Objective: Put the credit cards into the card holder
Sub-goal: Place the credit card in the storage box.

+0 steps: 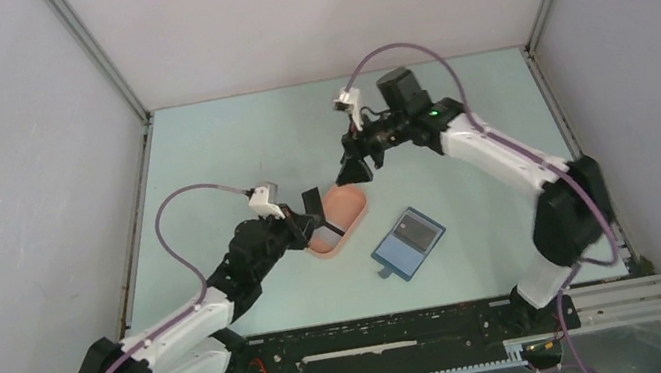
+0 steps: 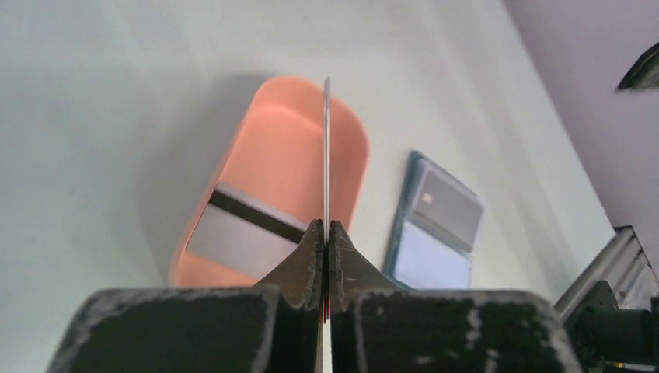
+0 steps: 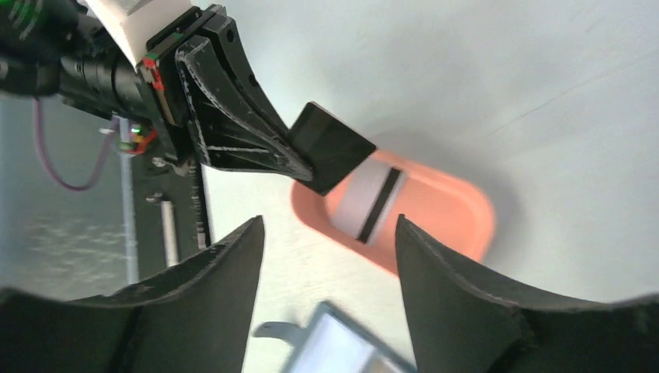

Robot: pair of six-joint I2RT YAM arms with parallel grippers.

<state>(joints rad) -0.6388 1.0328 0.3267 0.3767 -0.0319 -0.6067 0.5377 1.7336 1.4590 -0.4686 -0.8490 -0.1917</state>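
Black card (image 1: 311, 199): stands on edge, pinched by the left jaws above the lower-left end of the tray, near the centre of the top view. In the left wrist view (image 2: 326, 148) it shows only as a thin vertical line.
Left gripper (image 1: 306, 217): jaws pressed together on the lower edge of the black card, seen meeting at the bottom centre of its own view (image 2: 326, 227).
Right gripper (image 1: 359, 166): jaws spread apart with nothing between them (image 3: 328, 224), hovering over the upper-right end of the tray.
Striped card (image 2: 242, 233): pale grey with one black band, lying inside the tray at the end below the left gripper.
Tray (image 1: 352, 211): salmon-pink oval, resting on the table.
Card holder (image 1: 408, 242): blue, flat on the table to the lower right of the tray and apart from it, with a grey pocket panel facing up and a small tab at its lower-left corner.
Table (image 1: 230, 153): pale green.
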